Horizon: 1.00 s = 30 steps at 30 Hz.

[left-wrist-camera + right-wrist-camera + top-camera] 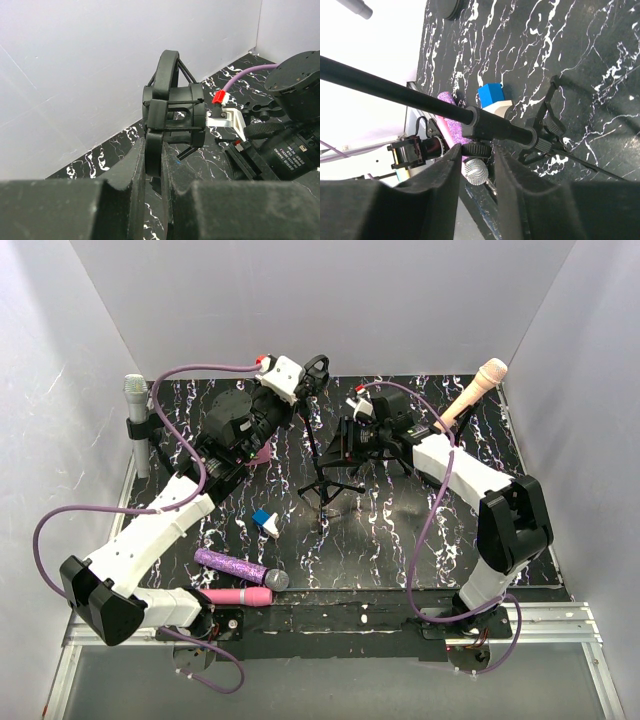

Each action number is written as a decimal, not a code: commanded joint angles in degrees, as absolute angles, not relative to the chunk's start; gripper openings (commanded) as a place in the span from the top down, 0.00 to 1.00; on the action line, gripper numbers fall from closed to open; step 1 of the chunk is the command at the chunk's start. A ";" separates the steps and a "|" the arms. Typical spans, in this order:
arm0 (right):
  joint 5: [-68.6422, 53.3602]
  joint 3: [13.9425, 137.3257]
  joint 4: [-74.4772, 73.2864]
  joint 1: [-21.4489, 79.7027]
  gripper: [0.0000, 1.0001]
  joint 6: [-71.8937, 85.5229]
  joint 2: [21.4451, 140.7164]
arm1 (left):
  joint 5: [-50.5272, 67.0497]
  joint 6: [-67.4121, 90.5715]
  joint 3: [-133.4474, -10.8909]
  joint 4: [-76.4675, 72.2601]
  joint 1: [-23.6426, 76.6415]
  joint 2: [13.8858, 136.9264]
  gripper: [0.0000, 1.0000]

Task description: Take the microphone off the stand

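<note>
The left gripper [152, 156] clamps the shock mount [172, 107]. The right gripper [476, 152] sits narrow at the stand pole [395, 90], its grip unclear, so pulling could topple the stand.

four microphones [240, 568] [240, 595] [136, 390] [478, 388], one tripod stand [325, 487], one blue-and-white block [265, 522], two robot arms [150, 530] [470, 475]

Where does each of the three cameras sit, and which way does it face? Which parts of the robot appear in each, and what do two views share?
Top external: above and behind the bases, looking down on the table; both arms, left gripper and right gripper show.
Left wrist: on the left arm, facing toward the back wall; its fingers clamp the shock mount.
Right wrist: on the right arm, facing the table's near left; its fingers are closing at the stand pole.
Shared: the blue block, in top and right wrist views.
</note>
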<state>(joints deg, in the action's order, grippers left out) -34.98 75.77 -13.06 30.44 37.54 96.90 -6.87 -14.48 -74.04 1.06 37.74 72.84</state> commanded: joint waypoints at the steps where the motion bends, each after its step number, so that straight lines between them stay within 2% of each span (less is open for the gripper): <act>1: -34.71 78.57 -10.02 30.67 0.68 38.32 97.64 | -7.56 -14.41 -75.23 4.66 37.62 73.21 1.00; 2: -34.89 78.66 -9.85 30.67 0.74 38.06 97.73 | -7.56 -14.50 -75.23 4.75 37.53 73.21 1.00; 4: -35.24 78.92 -10.19 30.76 0.95 36.22 97.82 | -7.65 -14.41 -75.23 4.75 37.62 73.39 1.00; 5: -34.98 79.01 -10.80 30.76 0.99 34.91 97.74 | -7.91 -14.50 -75.50 4.83 37.53 73.39 1.00; 7: -34.89 79.01 -11.16 30.94 0.99 29.56 97.04 | -8.52 -14.06 -75.85 5.01 37.62 73.65 1.00; 11: -30.60 78.32 -11.87 32.52 0.99 7.71 94.14 | -9.14 -13.10 -76.99 5.53 37.62 74.18 1.00; 15: -26.37 72.43 -0.63 33.48 0.99 -14.45 89.65 | -8.96 -12.57 -77.26 6.68 37.62 74.18 1.00; 18: -25.40 71.02 3.06 35.50 0.99 -34.75 88.25 | -9.05 -12.04 -77.08 7.56 37.62 74.01 1.00; 21: -24.44 63.93 7.10 38.31 0.99 -61.34 85.44 | -8.61 -11.60 -76.82 7.47 37.62 73.74 1.00; 23: -23.21 54.80 22.48 39.72 0.99 -75.79 83.50 | -8.35 -11.43 -76.64 7.29 37.53 73.65 1.00; 25: -23.12 45.66 39.99 40.78 0.99 -81.46 83.84 | -8.44 -11.43 -76.47 7.21 37.62 73.65 1.00; 26: -22.51 43.18 45.47 41.48 0.87 -82.43 84.54 | -8.44 -11.43 -76.38 7.12 37.62 73.57 1.00; 27: -22.07 40.98 50.14 41.92 0.65 -82.27 84.90 | -8.35 -11.43 -76.29 7.03 37.62 73.48 1.00; 28: -22.06 39.48 52.62 42.01 0.47 -80.96 84.55 | -8.35 -11.51 -76.12 7.03 37.53 73.39 1.00; 29: -22.32 38.33 51.52 42.01 0.36 -79.03 82.98 | -8.44 -11.43 -76.11 6.94 37.62 73.30 1.00; 30: -22.24 38.15 47.15 42.01 0.33 -76.14 79.66 | -8.35 -11.51 -76.03 6.94 37.62 73.30 1.00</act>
